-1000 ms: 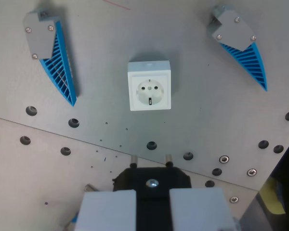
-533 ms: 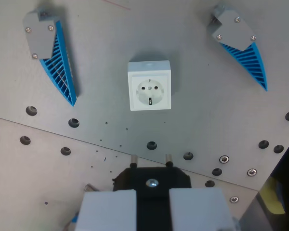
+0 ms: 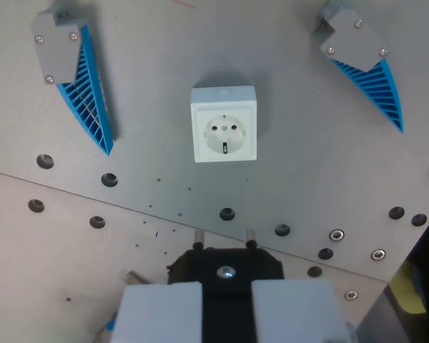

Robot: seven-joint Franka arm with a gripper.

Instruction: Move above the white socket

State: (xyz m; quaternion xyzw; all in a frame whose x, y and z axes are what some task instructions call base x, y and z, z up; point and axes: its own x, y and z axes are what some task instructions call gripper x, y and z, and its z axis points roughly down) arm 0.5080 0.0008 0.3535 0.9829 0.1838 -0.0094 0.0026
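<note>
The white socket (image 3: 224, 124) is a square box with a round two-hole face, sitting on the grey metal plate (image 3: 307, 164) in the upper middle of the wrist view. My gripper (image 3: 226, 286) is at the bottom edge. Its two white fingers (image 3: 157, 311) are shut on a black plug (image 3: 225, 263). The plug's two metal pins (image 3: 249, 234) point towards the socket. The plug sits below the socket in the picture and apart from it.
Two blue ribbed wedges with grey screwed mounts lie on the plate, one at upper left (image 3: 86, 93) and one at upper right (image 3: 368, 75). Rows of holes and bolts (image 3: 227, 214) cross the plate. A plate seam runs diagonally. A dark edge with something yellow (image 3: 407, 286) is at lower right.
The whole scene has spread outward slightly and the socket looks a little larger, so the camera has moved a bit closer. The plug stays fixed in the gripper.
</note>
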